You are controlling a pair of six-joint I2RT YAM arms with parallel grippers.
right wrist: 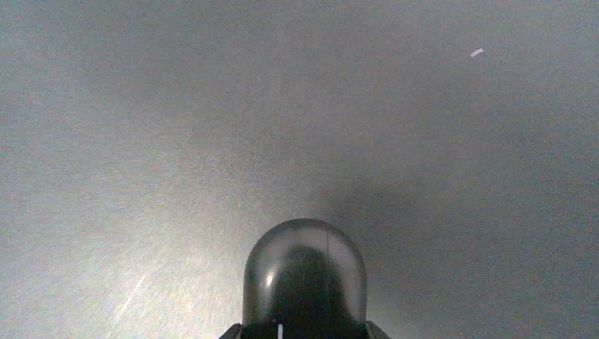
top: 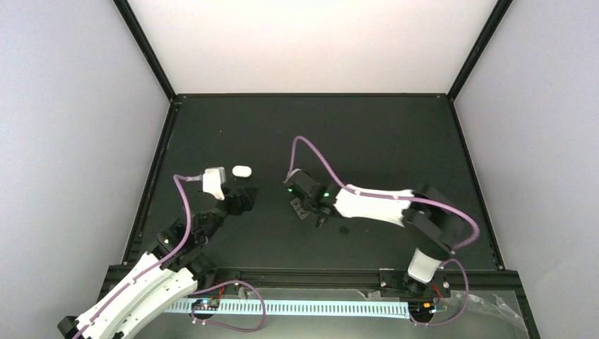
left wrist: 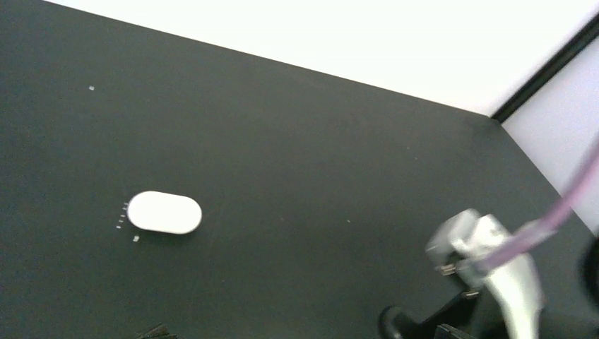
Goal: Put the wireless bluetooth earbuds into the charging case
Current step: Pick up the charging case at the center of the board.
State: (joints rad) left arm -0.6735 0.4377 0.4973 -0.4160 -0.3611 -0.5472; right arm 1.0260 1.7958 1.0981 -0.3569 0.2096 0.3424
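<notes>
Blk tabletop (top: 367, 127) w/ white walls (top: 311, 42), perforated strip (top: 318, 308) at near edge.

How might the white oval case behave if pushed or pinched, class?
Lying flat, the white case would probably slide rather than tip. Its smooth, rounded shell looks rigid, but it may slip out of a pinch.

One white case (left wrist: 164, 212), perhaps one dark bud (top: 344, 229), two arms (top: 141, 286) (top: 374, 203)
</notes>
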